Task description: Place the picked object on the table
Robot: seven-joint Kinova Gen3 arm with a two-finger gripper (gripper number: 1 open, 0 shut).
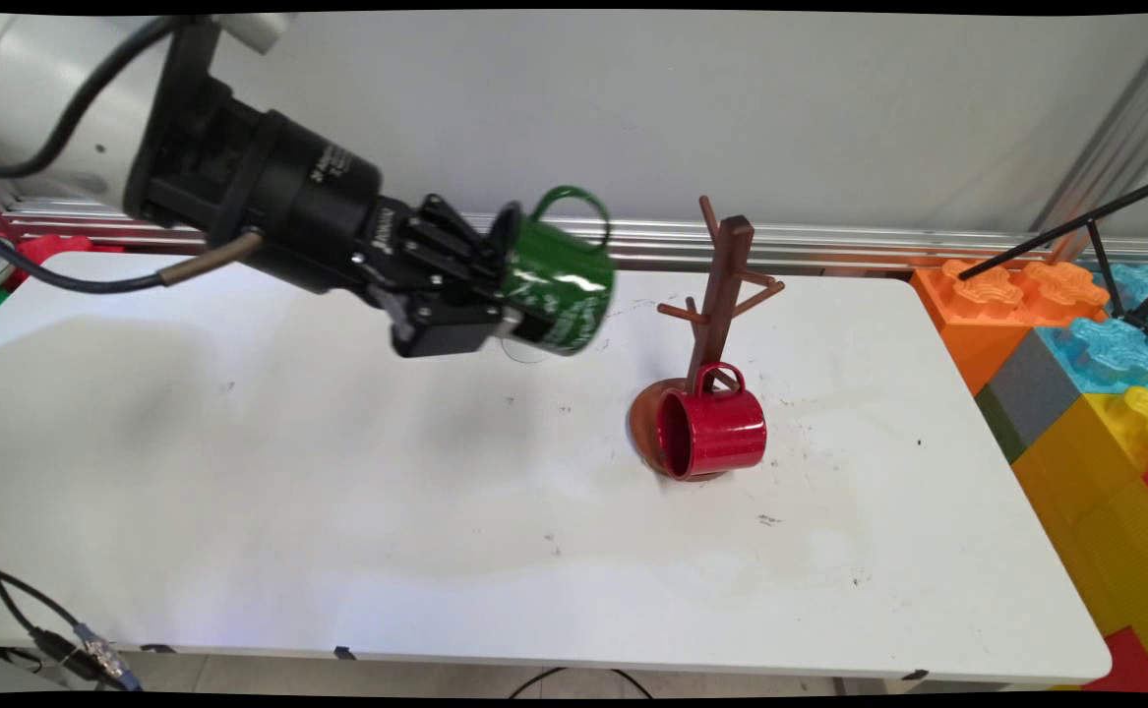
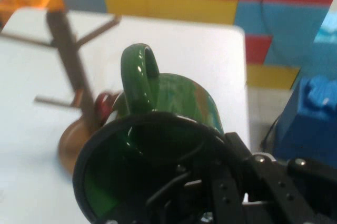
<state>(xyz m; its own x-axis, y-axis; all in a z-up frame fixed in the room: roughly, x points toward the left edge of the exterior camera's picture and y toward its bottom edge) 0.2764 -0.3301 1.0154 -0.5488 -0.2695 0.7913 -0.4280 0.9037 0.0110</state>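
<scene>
Green mug [image 1: 559,280] pinched at its rim by the tool [image 1: 495,295], held above the worktop [image 1: 337,492]; we note the red mug [image 1: 716,433] hanging from the brown rack [image 1: 721,295].

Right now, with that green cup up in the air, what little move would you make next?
Probably carry it rightward. The claw holds the green mug sideways, handle up, left of the brown mug tree, whose upper pegs look bare.

Claw [image 1: 503,295] hanging above the desk [image 1: 337,511], gripping a mug [image 1: 559,280] by its rim, handle upward. Mug rack [image 1: 716,315] standing right of the claw. Second mug [image 1: 711,433] hanging by its handle from a low peg of the rack. Toy blocks [image 1: 1075,374] sitting farther right, beyond the desk edge.
</scene>
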